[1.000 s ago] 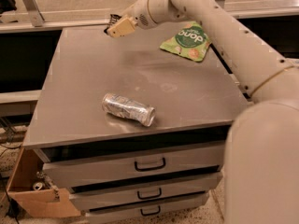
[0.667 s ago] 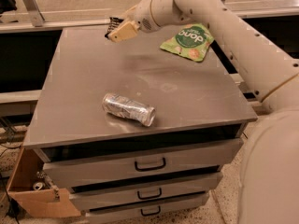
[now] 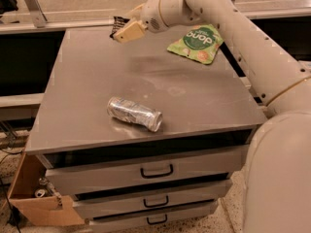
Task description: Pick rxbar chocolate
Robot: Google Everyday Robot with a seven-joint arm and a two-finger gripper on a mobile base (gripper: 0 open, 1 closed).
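A: Where's the rxbar chocolate [image 3: 117,23]?
B: Clamped in the tool [image 3: 121,29], above the desk's [image 3: 87,81] far-left corner.
A: Risk?
B: Only its end looks pinched; a jolt could drop it past the far edge.

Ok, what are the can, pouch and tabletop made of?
Can: thin shiny metal, dented, likely aluminium. Pouch: glossy green film, probably plastic. Tabletop: dull grey metal with faint reflections. Gripper hangs over the far edge.

claw [image 3: 122,31] at far edge, rxbar chocolate [image 3: 117,22] half-hidden
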